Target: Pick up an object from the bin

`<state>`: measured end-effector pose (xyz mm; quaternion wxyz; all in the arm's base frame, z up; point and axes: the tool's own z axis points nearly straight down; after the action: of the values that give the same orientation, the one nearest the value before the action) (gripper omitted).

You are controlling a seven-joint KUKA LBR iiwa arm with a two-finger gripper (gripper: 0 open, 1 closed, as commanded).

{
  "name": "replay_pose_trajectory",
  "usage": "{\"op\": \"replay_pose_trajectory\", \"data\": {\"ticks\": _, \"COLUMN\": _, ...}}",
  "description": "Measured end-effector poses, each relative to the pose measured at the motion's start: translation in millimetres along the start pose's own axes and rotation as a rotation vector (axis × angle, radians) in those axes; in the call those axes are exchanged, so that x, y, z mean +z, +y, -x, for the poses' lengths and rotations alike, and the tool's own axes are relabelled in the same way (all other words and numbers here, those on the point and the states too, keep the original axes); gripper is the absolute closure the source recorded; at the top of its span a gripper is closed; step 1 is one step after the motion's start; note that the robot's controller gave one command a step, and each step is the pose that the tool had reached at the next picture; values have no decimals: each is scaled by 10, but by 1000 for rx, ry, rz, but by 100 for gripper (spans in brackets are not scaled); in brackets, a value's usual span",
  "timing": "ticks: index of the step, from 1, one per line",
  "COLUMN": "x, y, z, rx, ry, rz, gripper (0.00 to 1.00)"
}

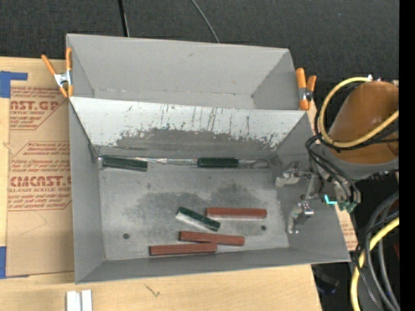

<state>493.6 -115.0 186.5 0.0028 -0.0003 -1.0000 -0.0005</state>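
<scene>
the pincer [295, 199] stands open, empty. nearest it, toward the middle of the grey metal bin [194, 76], lies a reddish-brown flat bar [236, 212]: probably stiff, light, smooth; best gripped across its narrow width, midway.

3 reddish bars [236, 212], dark green bar [199, 218], seemingly flat

Grey bin [175, 83] with dark scratch streaks, three reddish-brown bars [236, 212], dark green sticks [217, 162], orange wrist cover [369, 118]

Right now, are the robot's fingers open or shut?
Open. The two fingers stand apart, with nothing between them.
</scene>
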Motion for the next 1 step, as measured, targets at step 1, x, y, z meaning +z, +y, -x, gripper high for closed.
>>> {"op": "replay_pose_trajectory", "data": {"ticks": 1, "x": -27, "y": 3, "z": 17, "rx": -1, "ry": -6, "rz": -1, "gripper": 0}}
